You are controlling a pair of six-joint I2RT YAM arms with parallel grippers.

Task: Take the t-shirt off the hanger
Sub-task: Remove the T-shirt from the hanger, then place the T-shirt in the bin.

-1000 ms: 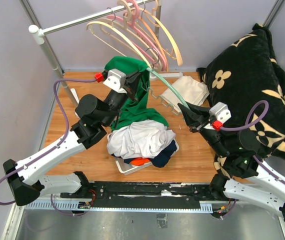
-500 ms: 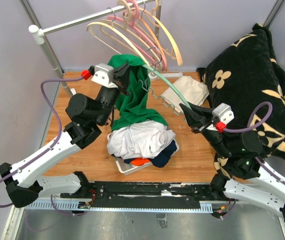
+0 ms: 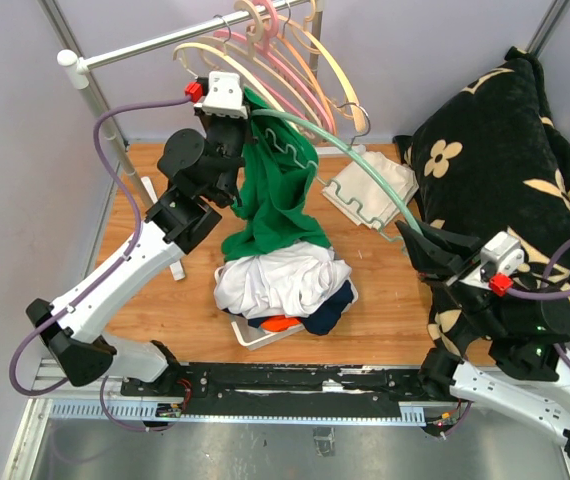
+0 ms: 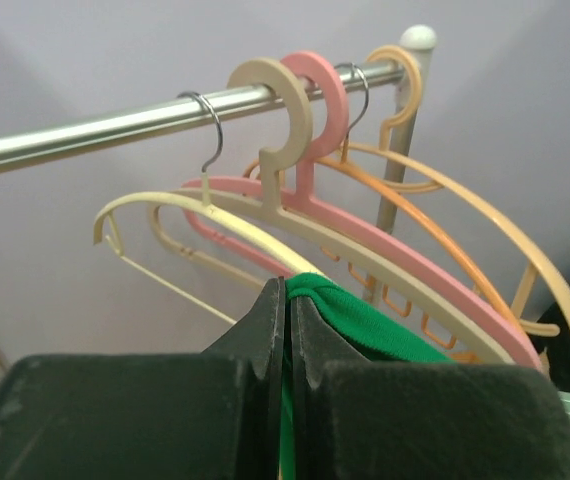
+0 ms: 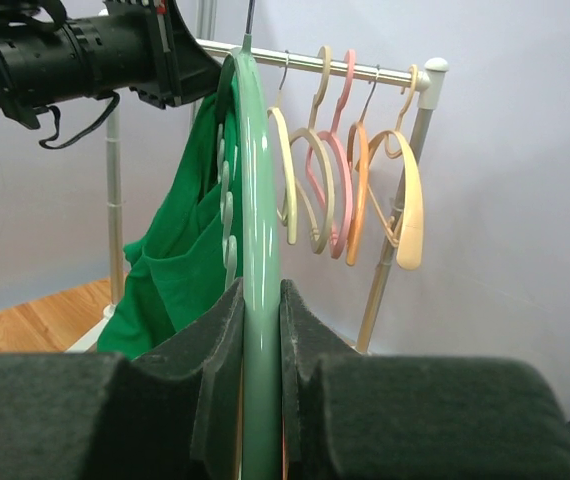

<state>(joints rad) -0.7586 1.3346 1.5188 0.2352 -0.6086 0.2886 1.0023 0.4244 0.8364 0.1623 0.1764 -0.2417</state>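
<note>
Right gripper (image 5: pixel 262 300): dark padded jaws pressed together on a pale green hanger (image 5: pixel 255 150), whose arm rose straight up mid-view. Green t-shirt (image 5: pixel 180 260): hung in folds down the hanger's left side. Left arm (image 5: pixel 85 50): black, top left, reaching the shirt's upper edge. Rail (image 5: pixel 350 69): carried cream, pink and orange hangers (image 5: pixel 343 150), with a white post (image 5: pixel 405 190) at its right end. Wooden tabletop (image 5: pixel 25 325): lower left.

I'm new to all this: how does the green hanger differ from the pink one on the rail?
The green hanger is off the rail, pinched in the right claw; the pink hanger hooks over the rail. The green hanger has a green t-shirt held behind it; the pink hanger is bare. Both are curved plastic hangers.
</note>
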